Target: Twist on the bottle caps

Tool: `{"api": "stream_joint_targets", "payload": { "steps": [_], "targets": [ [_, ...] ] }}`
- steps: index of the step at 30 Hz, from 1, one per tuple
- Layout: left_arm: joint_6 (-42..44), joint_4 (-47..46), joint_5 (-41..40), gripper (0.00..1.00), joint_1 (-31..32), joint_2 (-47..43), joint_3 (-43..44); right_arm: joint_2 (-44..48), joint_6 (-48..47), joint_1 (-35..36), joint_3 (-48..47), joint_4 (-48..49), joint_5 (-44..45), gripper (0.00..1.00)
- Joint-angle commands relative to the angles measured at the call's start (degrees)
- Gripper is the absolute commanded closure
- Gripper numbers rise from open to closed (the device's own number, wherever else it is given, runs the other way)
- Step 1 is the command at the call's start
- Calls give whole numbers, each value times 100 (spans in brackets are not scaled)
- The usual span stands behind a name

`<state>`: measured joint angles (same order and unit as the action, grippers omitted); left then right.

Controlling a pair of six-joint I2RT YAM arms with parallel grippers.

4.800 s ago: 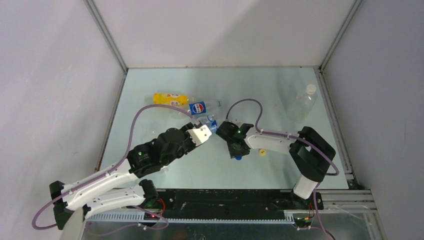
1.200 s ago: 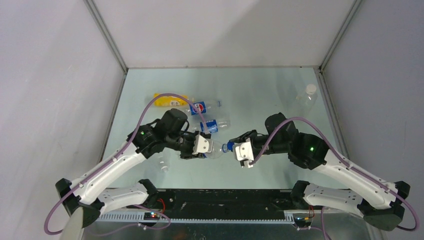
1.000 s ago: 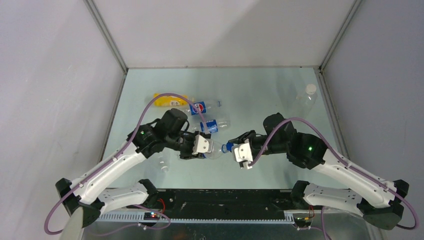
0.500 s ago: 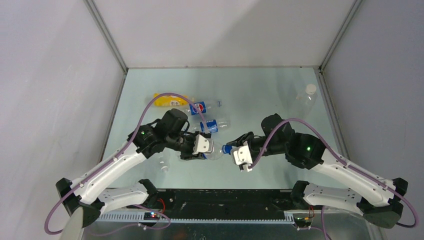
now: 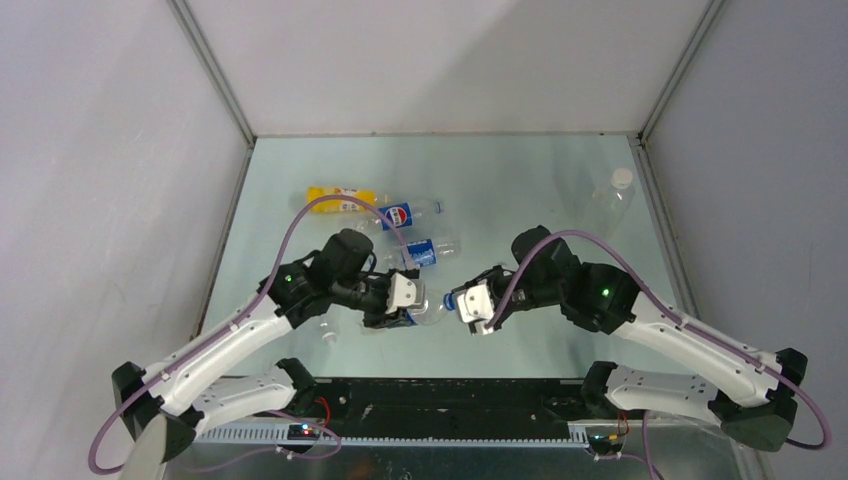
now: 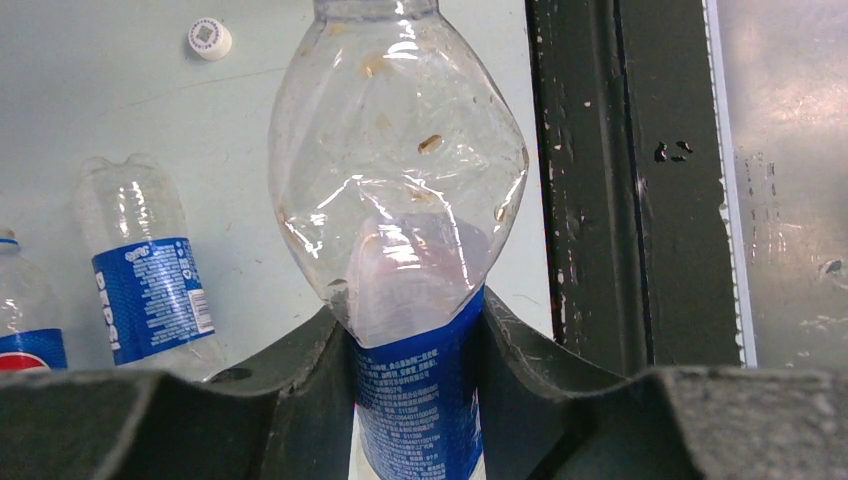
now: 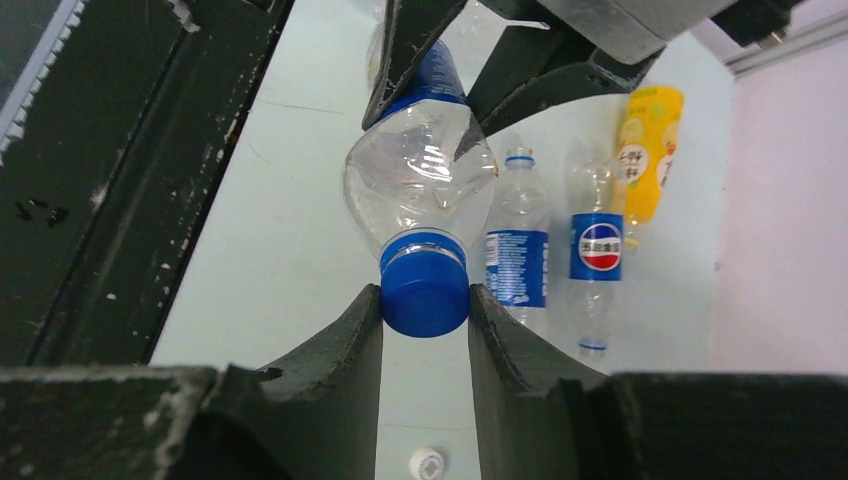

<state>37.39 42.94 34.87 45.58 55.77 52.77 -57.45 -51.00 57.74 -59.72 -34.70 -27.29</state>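
Gripping a clear held bottle (image 6: pixel 400 190) around its blue-labelled middle, the left gripper (image 6: pixel 415 335) has its jaws clamped in tight enough that the plastic is visibly dented. The bottle lies on its side, neck pointing across at the other arm. It sits over the near strip of the table (image 5: pixel 520 190), close to the black rail (image 6: pixel 580 200) along the front edge, and it looks lifted off the surface.

The right gripper (image 7: pixel 424 302) comes in from the opposite side. Its jaws are only slightly apart, squeezed onto the blue cap (image 7: pixel 425 285), which sits on the neck of that same bottle. Both fingers (image 7: pixel 365 340) touch the cap's sides. I can't tell how far the cap is threaded on.

From the top camera the two grippers are nose to nose, with just the bottle's shoulder and the cap between them.

Other stuff on the table:
- a loose white cap (image 6: pixel 209 38) lying flat near the held bottle
- a blue-label bottle (image 5: pixel 428 250) on its side, just beyond the grippers
- a Pepsi bottle (image 5: pixel 405 214) lying a bit further back
- a yellow-orange bottle (image 5: pixel 338 196) right next to the Pepsi one, on its left
- an unlabelled bottle (image 5: pixel 603 205) well apart from the rest, over by the right wall, its neck capped in white
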Motion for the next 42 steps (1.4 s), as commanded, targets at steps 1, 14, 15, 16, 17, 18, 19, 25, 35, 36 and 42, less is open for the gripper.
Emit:
{"api": "stream_joint_targets", "payload": {
  "steps": [1,14,15,16,17,18,19,25,35,36,42],
  "targets": [
    [-566,-2365,429,81,129,-491,-172,-285,798,61,-79,153,-244,100],
    [-690,-3719,-808,81,599,-854,-689,-1061,2808,-33,-907,-353,-270,100],
    [-689,-3810,-985,81,651,-864,-707,-1146,2934,-29,-935,-358,-183,100],
    [-674,-3841,-1072,81,683,-874,-714,-1185,3192,-26,-977,-351,-32,100],
    [-677,-3906,-1282,82,734,-879,-722,-1259,3311,-22,-1021,-351,43,100],
    [-670,-3937,-1378,82,764,-891,-723,-1339,3535,-24,-1044,-361,229,100],
    [-658,-3963,-1545,82,813,-892,-709,-1378,3645,-21,-1112,-412,341,100],
    [-749,-4184,-2189,84,986,-970,-720,-1866,4738,-42,-1605,-894,1248,100],
    [-860,-5311,-2910,87,1269,-995,-1222,-2094,7096,-475,-1912,-842,1279,100],
    [-840,-5390,-3049,88,1326,-975,-1237,-2099,7320,-518,-1918,-847,1270,100],
    [-582,-5955,-3652,88,1646,-886,-1506,-2161,8872,-891,-1925,-1090,1328,100]
  ]
}}
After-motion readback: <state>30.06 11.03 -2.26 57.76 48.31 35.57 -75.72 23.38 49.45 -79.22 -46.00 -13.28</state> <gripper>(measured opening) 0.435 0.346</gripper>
